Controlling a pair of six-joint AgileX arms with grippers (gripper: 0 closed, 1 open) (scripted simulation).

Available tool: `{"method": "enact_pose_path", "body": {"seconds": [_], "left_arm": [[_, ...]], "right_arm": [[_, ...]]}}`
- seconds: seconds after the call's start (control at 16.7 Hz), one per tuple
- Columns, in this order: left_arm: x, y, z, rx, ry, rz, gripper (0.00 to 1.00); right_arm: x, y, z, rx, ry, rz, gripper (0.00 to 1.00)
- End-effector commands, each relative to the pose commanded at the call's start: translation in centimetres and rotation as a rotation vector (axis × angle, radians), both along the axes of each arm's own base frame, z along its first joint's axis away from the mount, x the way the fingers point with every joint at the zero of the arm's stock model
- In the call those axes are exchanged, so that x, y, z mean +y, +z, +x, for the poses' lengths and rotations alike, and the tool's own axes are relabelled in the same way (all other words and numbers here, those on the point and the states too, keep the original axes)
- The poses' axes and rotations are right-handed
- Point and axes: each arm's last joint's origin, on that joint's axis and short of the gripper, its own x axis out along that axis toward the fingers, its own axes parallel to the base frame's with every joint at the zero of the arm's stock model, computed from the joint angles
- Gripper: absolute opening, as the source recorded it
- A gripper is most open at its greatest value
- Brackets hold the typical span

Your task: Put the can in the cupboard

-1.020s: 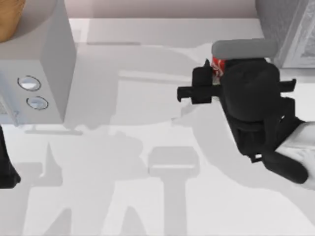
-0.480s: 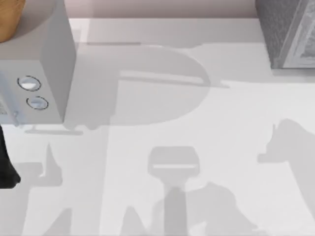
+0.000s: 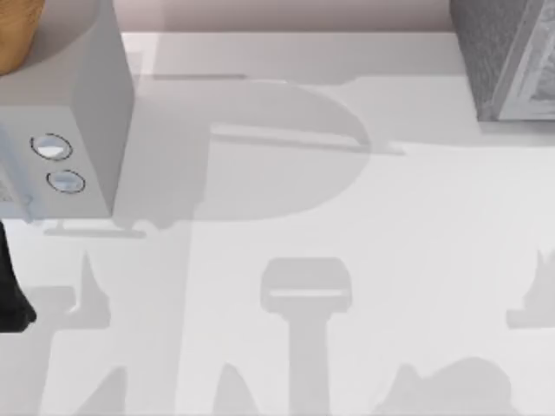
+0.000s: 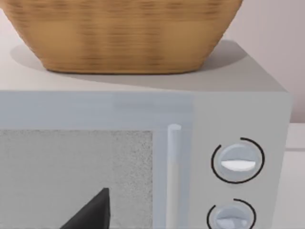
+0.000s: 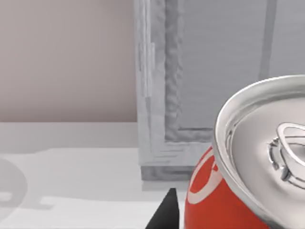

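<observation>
In our right wrist view the can (image 5: 224, 200) sits very close to the camera, its red side with a white curl of lettering below a silver-grey round top carrying the pull tab. Its long axis runs toward the camera, with the top end facing us and the body receding downward away from it. A dark wedge of our right tool (image 5: 164, 214) shows just beside the can's red wall; we cannot tell whether that tool is open or closed on the can, nor whether it touches it. Beyond the can stands the grey cupboard (image 5: 200, 86), its framed panel front upright on the white bench (image 5: 71, 181), with the pale wall to one side.

From above, the cupboard's corner (image 3: 507, 61) is at the bench's far right, and the bench (image 3: 347, 217) carries grey shadows.

Our left arm (image 3: 10, 295) is at the left edge, near the microwave (image 3: 61, 121). Its wrist view faces the microwave door and two knobs (image 4: 237, 162), with a wicker basket (image 4: 124, 33) on top. A dark tip of the left tool (image 4: 93, 212) shows; we cannot tell its state.
</observation>
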Motion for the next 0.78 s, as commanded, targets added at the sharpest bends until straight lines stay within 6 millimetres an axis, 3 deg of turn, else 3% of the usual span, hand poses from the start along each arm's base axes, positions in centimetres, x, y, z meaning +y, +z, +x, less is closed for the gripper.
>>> {"method": "enact_pose_path", "body": {"seconds": [0.54,0.78], "left_arm": [[0.0,0.0,0.0,0.000,0.000,0.000,1.00],[0.0,0.0,0.0,0.000,0.000,0.000,1.00]], "right_arm": [[-0.2,0.1,-0.2,-0.006,-0.014,-0.008,0.00],[0.0,3.8,-0.1,0.007,-0.006,-0.011,0.00]]}}
